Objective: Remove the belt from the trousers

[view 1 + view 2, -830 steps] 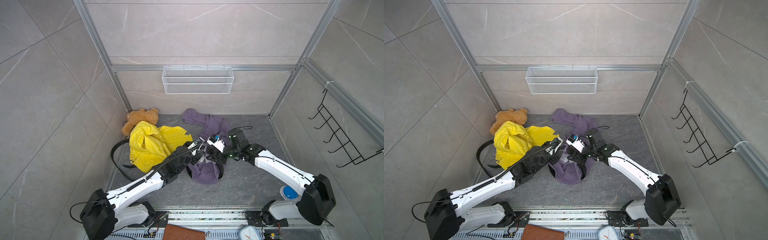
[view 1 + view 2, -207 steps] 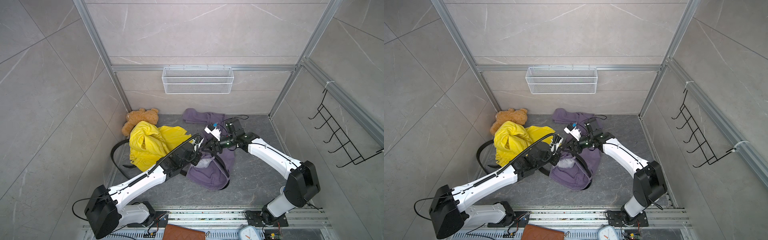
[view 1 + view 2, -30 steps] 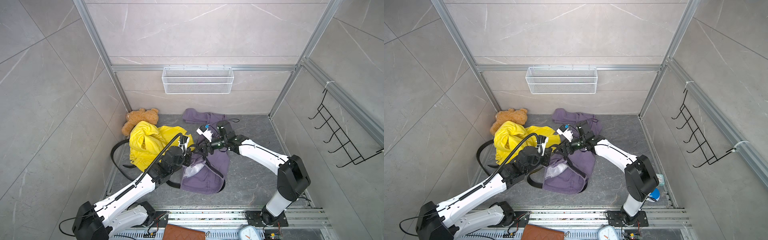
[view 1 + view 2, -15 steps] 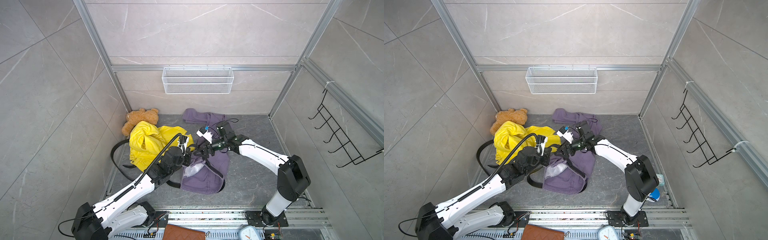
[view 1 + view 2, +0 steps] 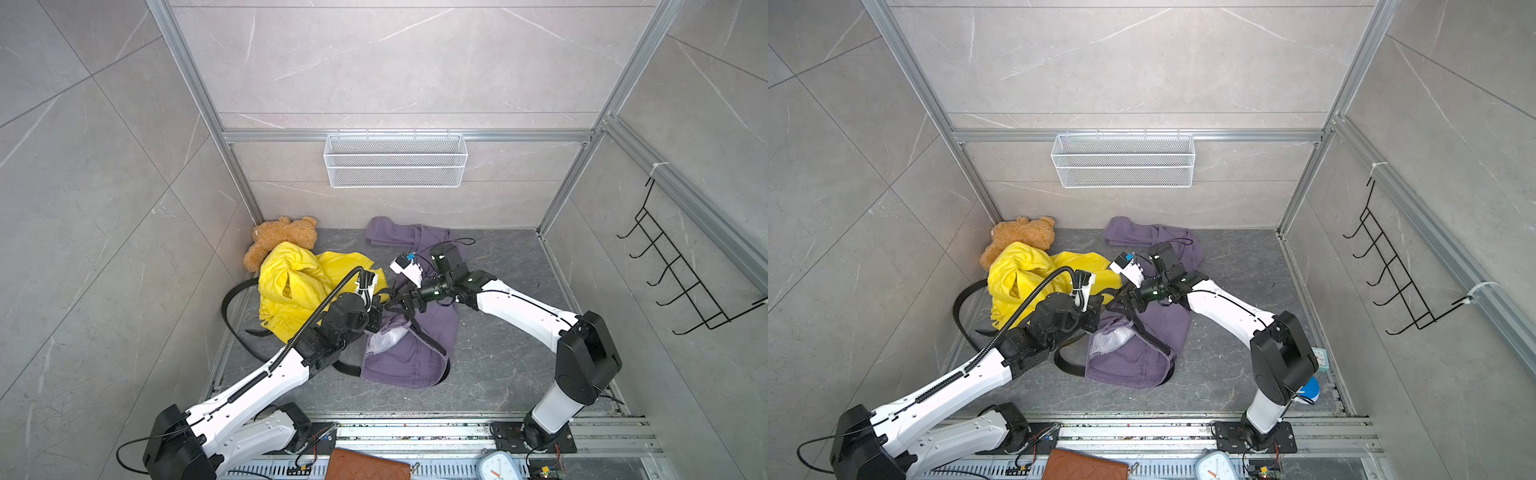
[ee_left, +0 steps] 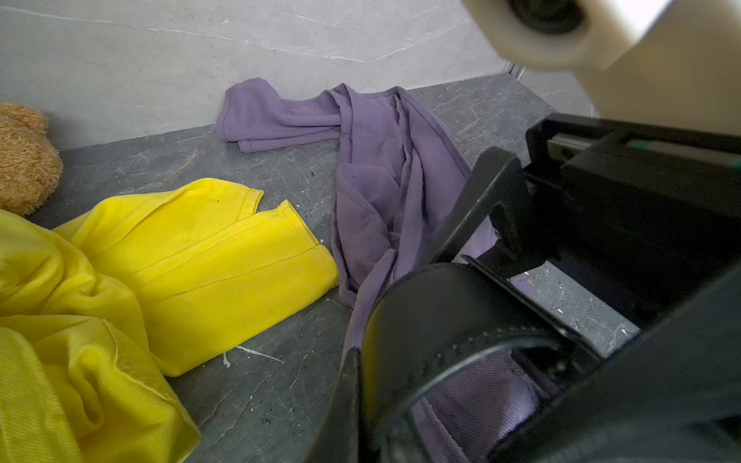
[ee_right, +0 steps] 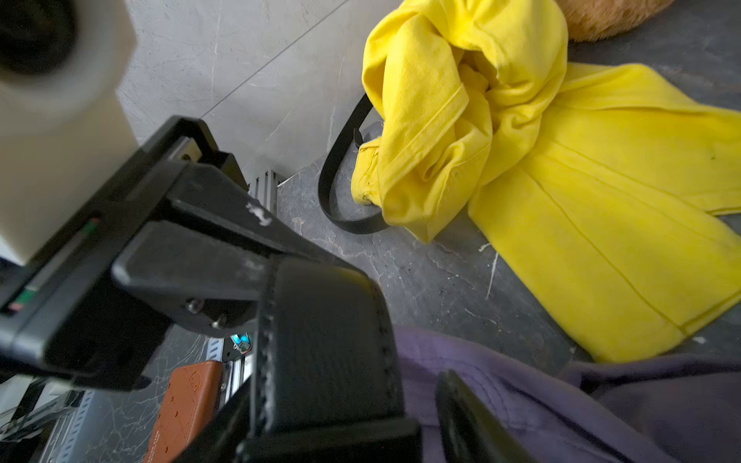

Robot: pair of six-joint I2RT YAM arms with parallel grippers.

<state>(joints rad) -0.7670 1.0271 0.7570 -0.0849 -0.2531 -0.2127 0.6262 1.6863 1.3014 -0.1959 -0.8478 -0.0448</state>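
Note:
The purple trousers (image 5: 415, 357) lie crumpled in the middle of the grey floor, with the black belt (image 5: 432, 343) running through their waistband. My left gripper (image 5: 377, 309) is shut on the belt at the waist's left end; in the left wrist view the wide strap (image 6: 441, 320) curves out from between its fingers (image 6: 345, 401). My right gripper (image 5: 395, 305) faces it tip to tip and stands open. In the right wrist view the belt (image 7: 328, 340) rests flat against one finger, and the other finger (image 7: 461, 413) stands apart over purple cloth (image 7: 521, 393).
A yellow garment (image 5: 303, 286) and a teddy bear (image 5: 282, 241) lie at the left, with a second black belt (image 5: 226, 305) looped beside them. A wire basket (image 5: 395, 160) hangs on the back wall, hooks (image 5: 681, 282) on the right wall. A brown wallet (image 5: 365, 467) sits on the front rail.

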